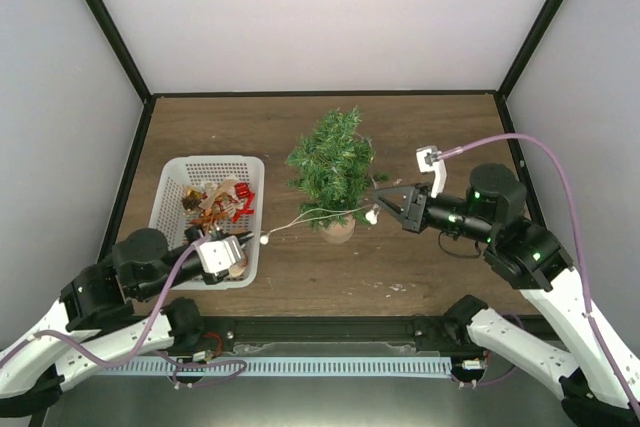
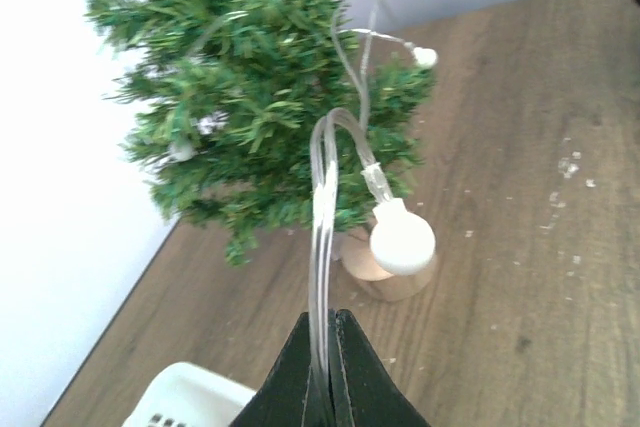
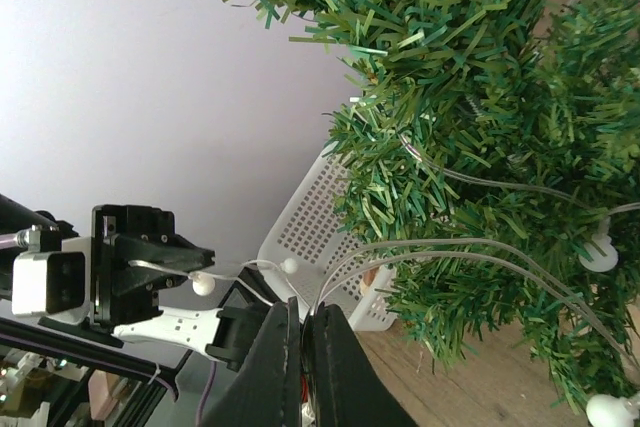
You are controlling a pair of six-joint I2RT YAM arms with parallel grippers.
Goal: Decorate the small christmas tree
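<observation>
We are stringing lights. The small christmas tree (image 1: 333,165), a dark-green bristly conifer on a round tan wooden base, stands mid-worktop, slightly toward the far edge. The string of clear wire with round white bulbs (image 2: 322,187) lies partly in its branches. The left gripper (image 1: 243,243) pinches the wire beside the white perforated plastic basket (image 1: 168,192) near the near-left corner. The right gripper (image 1: 383,199) pinches it just right of the tree. Next, we judge, the 2 grippers must drape the slack around the foliage without tipping the tree.
</observation>
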